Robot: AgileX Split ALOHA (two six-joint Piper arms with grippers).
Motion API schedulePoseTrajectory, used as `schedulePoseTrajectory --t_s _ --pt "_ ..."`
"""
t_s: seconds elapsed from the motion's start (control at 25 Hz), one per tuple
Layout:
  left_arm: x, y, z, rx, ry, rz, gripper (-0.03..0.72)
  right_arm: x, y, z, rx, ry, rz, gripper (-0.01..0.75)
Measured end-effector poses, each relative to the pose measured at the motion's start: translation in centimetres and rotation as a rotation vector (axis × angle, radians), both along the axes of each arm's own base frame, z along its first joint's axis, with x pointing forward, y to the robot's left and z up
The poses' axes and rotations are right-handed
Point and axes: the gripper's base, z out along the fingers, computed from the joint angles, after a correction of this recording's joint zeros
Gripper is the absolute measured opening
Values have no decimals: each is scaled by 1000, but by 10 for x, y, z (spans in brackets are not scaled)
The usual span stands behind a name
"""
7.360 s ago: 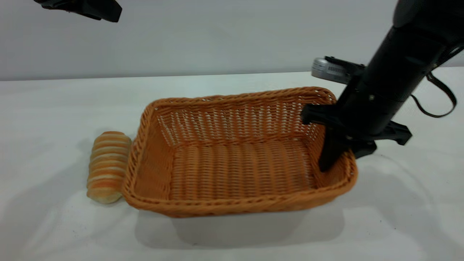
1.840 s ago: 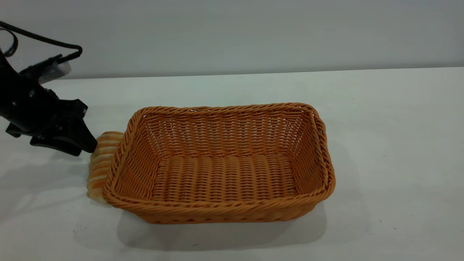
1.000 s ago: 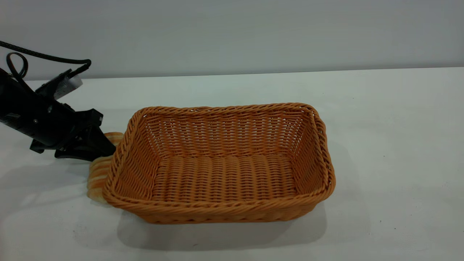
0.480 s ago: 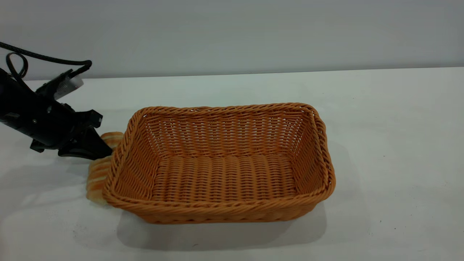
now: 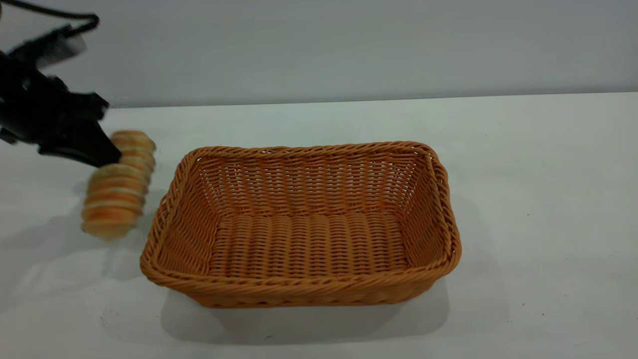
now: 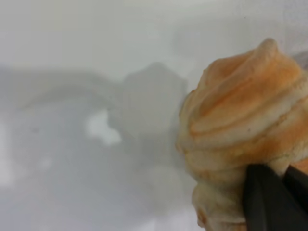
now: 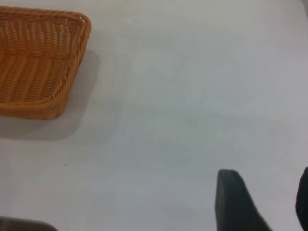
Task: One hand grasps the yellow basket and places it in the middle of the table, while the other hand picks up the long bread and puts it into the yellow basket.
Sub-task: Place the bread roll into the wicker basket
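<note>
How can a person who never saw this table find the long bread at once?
Start at the large rectangular orange-tan wicker basket in the middle of the white table. Beyond its left end, the left arm's black end effector holds the long bread above the tabletop. It is the only golden, cream-striped loaf.

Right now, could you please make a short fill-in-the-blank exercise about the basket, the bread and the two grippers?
1. The left gripper is shut on the long ____.
2. The long bread hangs above the table, on the ____ side of the yellow basket in the exterior view.
3. Inside, the yellow basket is ____.
4. The right gripper appears only in the ____ wrist view, away from the basket.

Missing words: bread; left; empty; right
</note>
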Motion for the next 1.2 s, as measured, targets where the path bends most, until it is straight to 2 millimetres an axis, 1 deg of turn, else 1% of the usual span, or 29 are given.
schedulePoseTrajectory --t_s 0.12,0.28,0.36,0.44,0.56,0.6,0.68,0.84,0.96,1.12,1.2 --pt "-3 1 18 28 -22 -7 16 0 0 0 0 0 0 349" --pt "-6 -2 42 13 -52 -40 16 0 0 0 0 0 0 349" --pt "-5 -9 55 -3 -66 -102 16 0 0 0 0 0 0 349" --pt "-2 -22 67 -21 -77 -177 16 0 0 0 0 0 0 349" --pt "0 -55 82 -15 -86 -340 16 0 0 0 0 0 0 349" --pt "0 -69 87 3 -89 -410 16 0 0 0 0 0 0 349" --pt "-3 -100 97 54 -102 -550 16 0 0 0 0 0 0 349" --pt "-12 -150 108 185 -102 -802 16 0 0 0 0 1 0 349" --pt "-17 -183 109 265 -79 -953 15 0 0 -1 0 3 0 349" --pt "-21 -216 96 343 -14 -1110 15 0 0 -1 0 3 0 349" --pt "-23 -227 89 377 9 -1178 15 0 0 -1 0 3 0 349"
